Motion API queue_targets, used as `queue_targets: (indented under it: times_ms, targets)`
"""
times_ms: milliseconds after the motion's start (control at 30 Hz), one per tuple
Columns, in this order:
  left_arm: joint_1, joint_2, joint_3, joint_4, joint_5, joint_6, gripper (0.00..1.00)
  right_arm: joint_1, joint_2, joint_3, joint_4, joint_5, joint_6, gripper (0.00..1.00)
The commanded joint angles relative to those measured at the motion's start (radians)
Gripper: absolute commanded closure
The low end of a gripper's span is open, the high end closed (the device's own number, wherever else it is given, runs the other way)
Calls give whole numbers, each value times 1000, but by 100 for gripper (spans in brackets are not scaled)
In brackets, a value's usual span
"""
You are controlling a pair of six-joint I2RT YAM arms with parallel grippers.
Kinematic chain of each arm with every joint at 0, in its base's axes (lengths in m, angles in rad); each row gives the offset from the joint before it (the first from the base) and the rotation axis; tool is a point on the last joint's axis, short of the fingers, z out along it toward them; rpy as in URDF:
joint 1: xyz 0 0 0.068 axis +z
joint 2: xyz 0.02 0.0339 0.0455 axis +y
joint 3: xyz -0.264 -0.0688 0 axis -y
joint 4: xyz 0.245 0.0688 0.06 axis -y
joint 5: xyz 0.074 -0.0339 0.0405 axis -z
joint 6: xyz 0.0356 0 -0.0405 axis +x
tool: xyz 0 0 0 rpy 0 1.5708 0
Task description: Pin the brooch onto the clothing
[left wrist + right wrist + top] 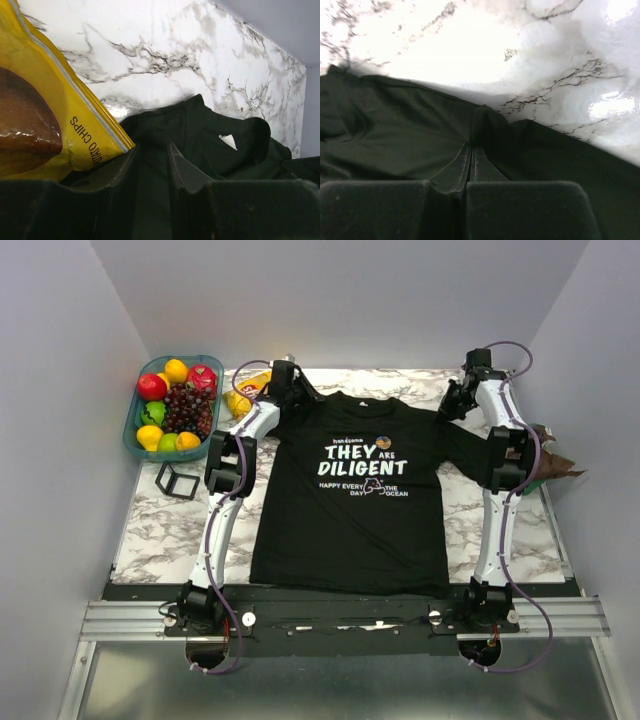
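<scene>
The clothing, a black T-shirt [350, 510] with white print, lies flat on the marble table, collar toward the far side. The brooch [383, 442], a tiny brownish-orange round badge, sits on the chest just above and right of the word "THEY". My left gripper [292, 390] is at the shirt's left shoulder. In the left wrist view this gripper [153, 147] has its jaws apart, with dark shirt fabric [200, 130] under and between them. My right gripper [447, 408] is at the right sleeve. In the right wrist view it [471, 147] is shut on a pinched fold of the shirt [395, 130].
A yellow potato chips bag [243, 395] lies right beside the left gripper and fills the left of the left wrist view [50, 100]. A teal basket [130, 427] of fruit stands at the far left. A small black square frame [178, 481] lies below it. A brown object [555, 465] lies at the right edge.
</scene>
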Motion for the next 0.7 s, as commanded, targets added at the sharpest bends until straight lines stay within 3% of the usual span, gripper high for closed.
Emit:
queue_targets:
  times_ms: [0,500,600,667]
  targets:
    - [8,36,20,44,4,1,64,-12,15,64,41,-43,50,96]
    - [23,68,78,72,-8,16,64,-21,48,104,90,-60,83,93]
    - [18,47,69,75,-2,51,56,-21,34,96,113,-75,68,91]
    - [11,9,40,81,1,103,36,-21,0,67,126,-77,44,84]
